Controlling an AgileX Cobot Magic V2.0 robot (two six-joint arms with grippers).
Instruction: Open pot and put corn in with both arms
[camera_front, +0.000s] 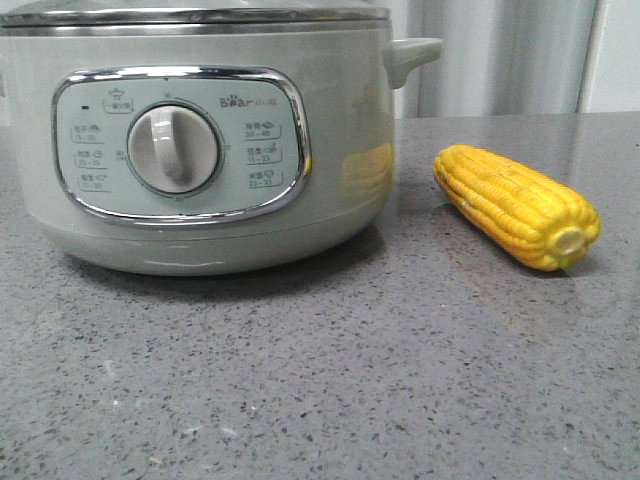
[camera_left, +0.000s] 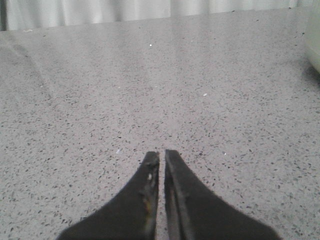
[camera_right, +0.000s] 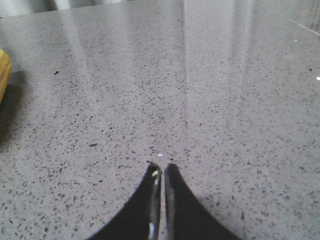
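The pale grey-green pot stands at the left of the front view, with its metal-rimmed lid on it, a chrome-framed panel with a round white dial and a side handle. The yellow corn lies on the counter to its right, stub end toward me. Neither gripper shows in the front view. In the left wrist view my left gripper is shut and empty over bare counter, and a sliver of the pot shows. My right gripper is shut and empty; the corn's edge shows.
The speckled grey stone counter fills the foreground. A pale curtain hangs behind the counter's far edge.
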